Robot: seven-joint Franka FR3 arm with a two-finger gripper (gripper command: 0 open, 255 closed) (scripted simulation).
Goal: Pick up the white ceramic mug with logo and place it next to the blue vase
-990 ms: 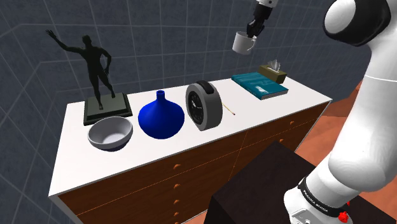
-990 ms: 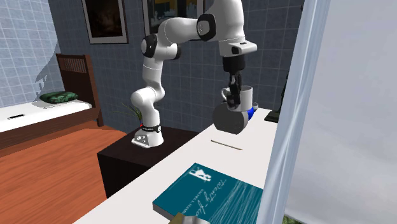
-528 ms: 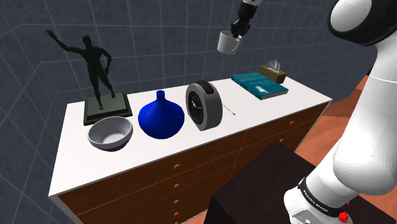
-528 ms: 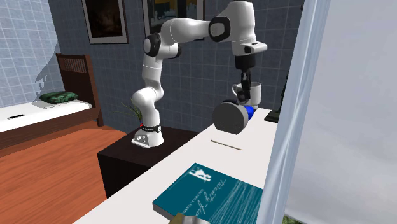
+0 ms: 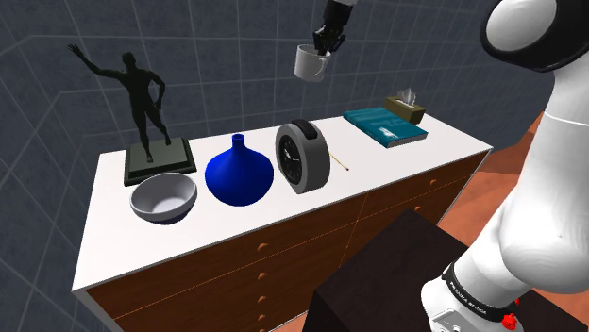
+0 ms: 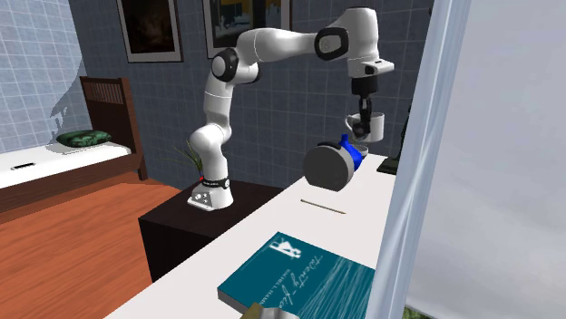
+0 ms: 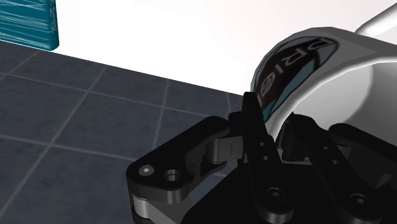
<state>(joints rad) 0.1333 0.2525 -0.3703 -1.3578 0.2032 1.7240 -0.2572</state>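
The white mug (image 5: 308,63) with a round blue logo (image 7: 287,67) hangs high above the white dresser top (image 5: 227,222), my black gripper (image 5: 329,40) shut on its rim. The second exterior view has the mug (image 6: 367,126) under the gripper (image 6: 365,112), just above the blue vase (image 6: 350,154). In the shoulder view the blue vase (image 5: 240,173) stands on the dresser well below and to the left of the mug, between a grey bowl (image 5: 163,199) and a round clock (image 5: 303,157). One finger (image 7: 254,125) sits against the mug's wall.
A dark figure statue (image 5: 146,104) stands behind the bowl. A teal book (image 5: 384,125), a tissue box (image 5: 404,105) and a thin stick (image 5: 340,161) lie toward the dresser's right end. The dark stand (image 5: 396,273) sits in front of the dresser.
My gripper has carried the mug leftward in the shoulder view and slightly higher, from above the book end toward the clock and vase.
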